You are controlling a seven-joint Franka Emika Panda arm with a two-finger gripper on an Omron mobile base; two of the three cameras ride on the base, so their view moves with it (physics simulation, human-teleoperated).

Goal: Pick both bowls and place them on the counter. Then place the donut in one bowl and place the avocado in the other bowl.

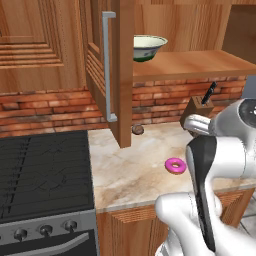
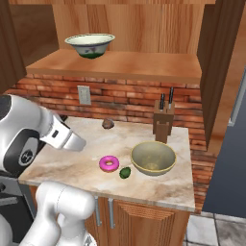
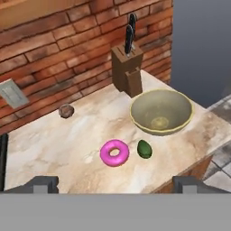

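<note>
On my counter [image 3: 54,144]: olive-tan bowl [image 3: 161,112], donut [image 3: 114,153], avocado [image 3: 144,149] just beside it. Cream-white bowl [image 2: 90,45] — cabinet shelf [image 2: 144,65]. My gripper [image 3: 115,185] — jaws wide, empty.

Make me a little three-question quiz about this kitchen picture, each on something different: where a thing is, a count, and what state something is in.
1. Where is the white and green bowl?
A. in the open cupboard
B. on the stove
C. on the floor

2. How many knife handles stick out of the knife block?
A. none
B. two
C. five

3. What is in the tan bowl on the counter?
A. the donut
B. the avocado
C. nothing

Answers: 1 A, it sits on the cupboard's shelf above the counter. 2 B, two dark handles show. 3 C, the donut and avocado lie beside it.
</note>
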